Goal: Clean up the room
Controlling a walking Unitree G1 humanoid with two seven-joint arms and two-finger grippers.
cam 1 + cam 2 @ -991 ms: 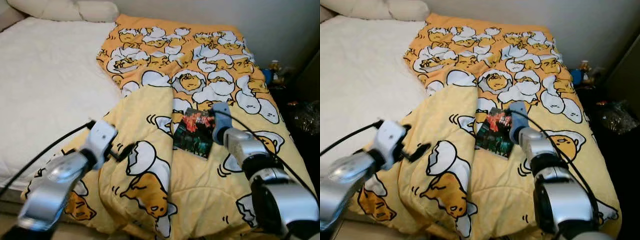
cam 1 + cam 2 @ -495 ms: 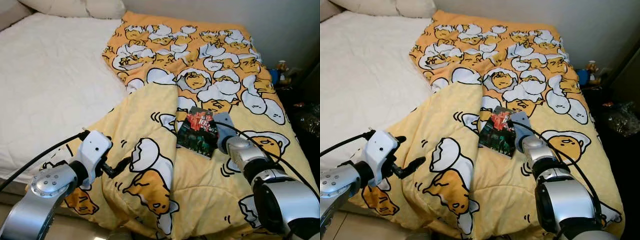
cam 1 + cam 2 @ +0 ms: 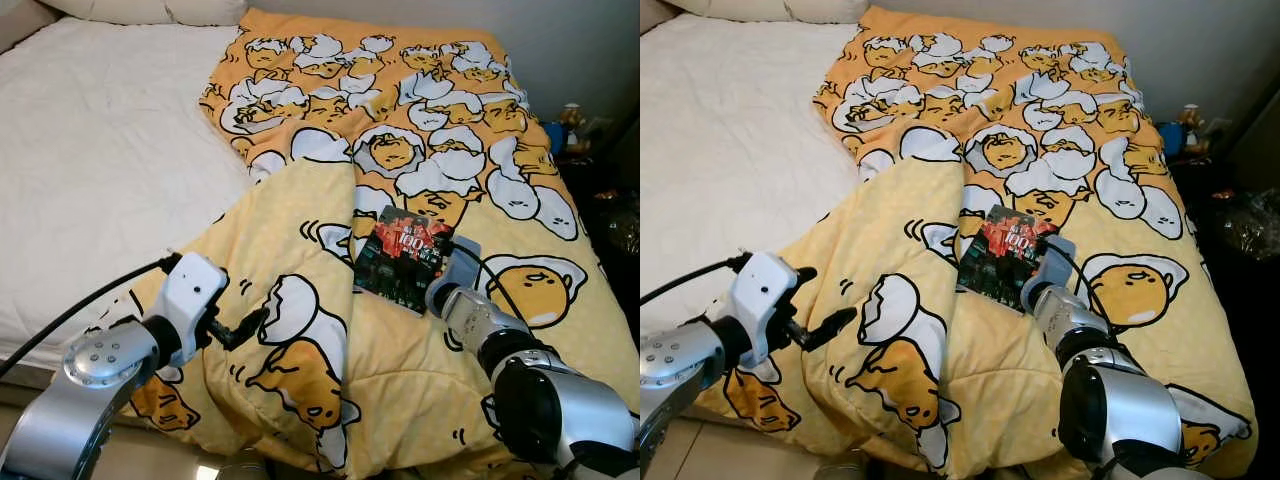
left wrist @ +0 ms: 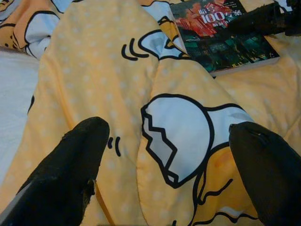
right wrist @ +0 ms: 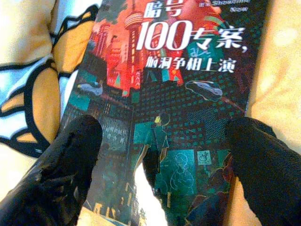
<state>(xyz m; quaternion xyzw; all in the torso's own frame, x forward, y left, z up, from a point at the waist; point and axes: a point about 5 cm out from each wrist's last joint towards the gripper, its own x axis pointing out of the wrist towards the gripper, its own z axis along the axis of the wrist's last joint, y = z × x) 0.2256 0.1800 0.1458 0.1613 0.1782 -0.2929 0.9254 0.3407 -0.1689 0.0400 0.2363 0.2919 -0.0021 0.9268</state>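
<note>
Early in cleanup. Book (image 3: 403, 256) lying flat on rumpled yellow blanket (image 3: 300, 220), toward bed's (image 3: 90, 170) right edge. Right gripper (image 5: 155, 174) over the book, jaws spread, nothing grasped. Left gripper (image 4: 164, 155) above blanket fold, jaws released. Book unlifted, blanket unstraightened.

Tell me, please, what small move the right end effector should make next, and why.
Probably lower it and close on the dark rectangular paperback book. The right end effector is open, its fingers spread above the cover, and the book lies flat and loose on the yellow egg-print quilt.
</note>
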